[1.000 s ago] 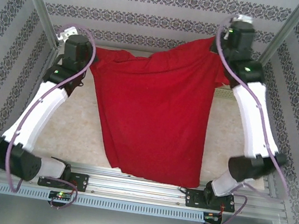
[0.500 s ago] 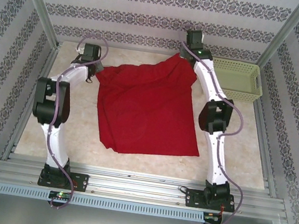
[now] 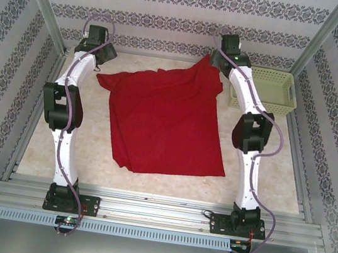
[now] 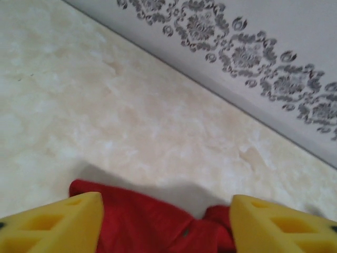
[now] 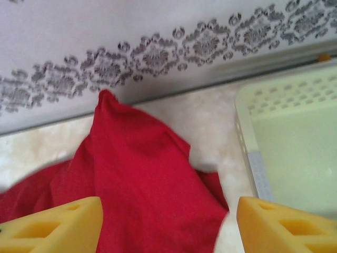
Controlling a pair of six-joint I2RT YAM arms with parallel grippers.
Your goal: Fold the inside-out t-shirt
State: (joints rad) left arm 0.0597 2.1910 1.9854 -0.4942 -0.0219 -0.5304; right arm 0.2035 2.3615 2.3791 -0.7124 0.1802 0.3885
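Red t-shirt [image 3: 166,123] spread on tabletop [image 3: 89,146]; left pincer [image 4: 166,199] and right pincer [image 5: 168,200] both released. Its peaked upper-right corner, possibly snagged, may slump into creases.

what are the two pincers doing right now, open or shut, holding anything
left pincer: open, holding nothing, over the t-shirt edge
right pincer: open, holding nothing, cloth below

Left gripper [image 4: 166,224]: jaws wide apart, yellow fingertips [image 4: 58,224] at either side. Btwn them a bunched edge of the red t-shirt [image 4: 137,219], lying on the table [image 4: 131,105], not pinched. Ahead of the fingers: bare pale marbled top, then patterned wall [image 4: 253,37] w/ dark ornament band.
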